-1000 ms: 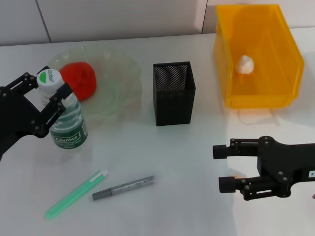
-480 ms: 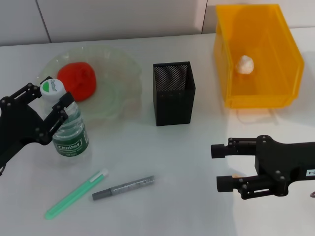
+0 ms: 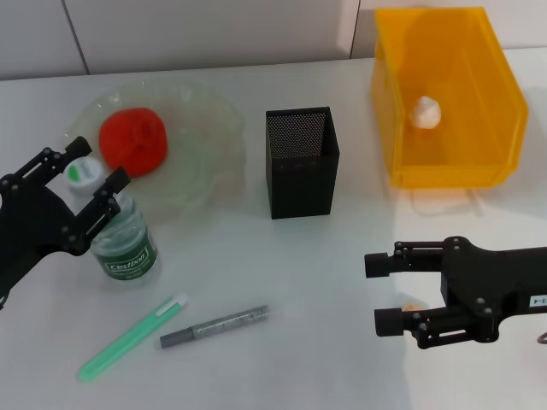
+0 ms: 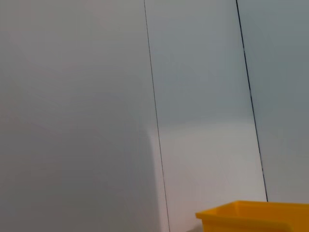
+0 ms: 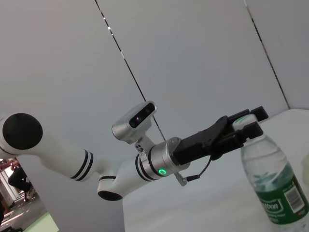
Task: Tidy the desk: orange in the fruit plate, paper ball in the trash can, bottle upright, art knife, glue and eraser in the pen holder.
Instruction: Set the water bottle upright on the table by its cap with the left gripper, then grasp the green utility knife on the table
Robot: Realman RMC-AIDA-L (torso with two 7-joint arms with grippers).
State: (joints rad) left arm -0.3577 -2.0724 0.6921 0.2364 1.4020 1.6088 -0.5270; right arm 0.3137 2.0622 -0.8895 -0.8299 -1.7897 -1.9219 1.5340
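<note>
Since the earlier frames, the bottle (image 3: 120, 231) has swung from a tilt to stand upright on the table, and the left gripper (image 3: 87, 181) has dropped a little with it, its two fingers spread either side of the white cap; whether they press it cannot be told from the head view. That bottle stands at the near-left rim of the fruit plate (image 3: 209, 137), where the orange (image 3: 133, 141) lies. Nearer, the glue (image 3: 132, 336) and the art knife (image 3: 214, 325) lie side by side, apart, unmoved. The pen holder (image 3: 301, 162) stands mid-table; to its right the trash can (image 3: 449, 98) holds the paper ball (image 3: 426, 111). On the near right, the right gripper (image 3: 386, 292) has hardly moved and hovers well above the table, fingers parted, with a small beige bit, apparently the eraser (image 3: 414, 306), just showing between them.

From the left wrist, only wall panels and a corner of the trash can (image 4: 253, 216) show.

From the right wrist, the left gripper (image 5: 248, 123) sits at the cap of the upright bottle (image 5: 273, 181).
</note>
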